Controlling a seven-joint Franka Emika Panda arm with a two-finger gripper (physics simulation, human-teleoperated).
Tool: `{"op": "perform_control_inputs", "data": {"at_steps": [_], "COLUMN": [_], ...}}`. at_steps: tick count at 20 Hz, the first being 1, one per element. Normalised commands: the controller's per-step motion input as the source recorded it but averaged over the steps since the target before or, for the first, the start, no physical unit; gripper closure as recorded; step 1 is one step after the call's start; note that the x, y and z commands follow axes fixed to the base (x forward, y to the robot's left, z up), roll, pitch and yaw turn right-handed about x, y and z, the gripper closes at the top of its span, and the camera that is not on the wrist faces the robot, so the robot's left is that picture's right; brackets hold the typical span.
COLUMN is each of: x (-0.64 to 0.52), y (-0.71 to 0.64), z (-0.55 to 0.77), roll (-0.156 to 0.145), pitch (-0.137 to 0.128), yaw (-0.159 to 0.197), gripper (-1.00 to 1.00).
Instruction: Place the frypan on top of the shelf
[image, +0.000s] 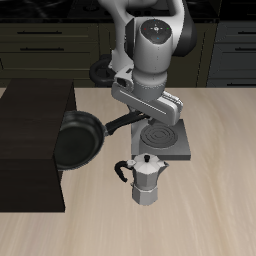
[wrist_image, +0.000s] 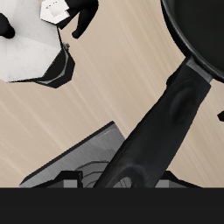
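Observation:
The black frypan (image: 78, 138) hangs tilted in the air, its round bowl at the right side of the dark wooden shelf (image: 30, 150). Its long handle (image: 118, 124) runs back to my gripper (image: 135, 118), which is shut on the handle's end. The wrist view shows the handle (wrist_image: 166, 114) running up from the gripper to the pan's rim (wrist_image: 197, 35). The fingertips show there, on either side of the handle. I cannot tell whether the pan touches the shelf.
A silver moka pot (image: 147, 180) (wrist_image: 39, 44) stands just in front of the grey square burner plate (image: 165, 140) (wrist_image: 79, 166), below the arm. Dark drawer cabinets (image: 50, 45) line the back.

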Motion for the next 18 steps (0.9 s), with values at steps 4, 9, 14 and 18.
{"op": "perform_control_inputs", "data": {"at_steps": [4, 9, 14, 18], "x": [-0.16, -0.1, -0.13, -0.13], "y": [0.12, 0.2, 0.18, 0.19], "z": [0.06, 0.02, 0.02, 0.02], "roll": [0.02, 0.017, 0.018, 0.034], "pitch": [-0.016, -0.002, 0.002, 0.003], "yaw": [0.026, 0.026, 0.043, 0.036], "gripper": [1.0, 1.0, 1.0, 1.0]}}
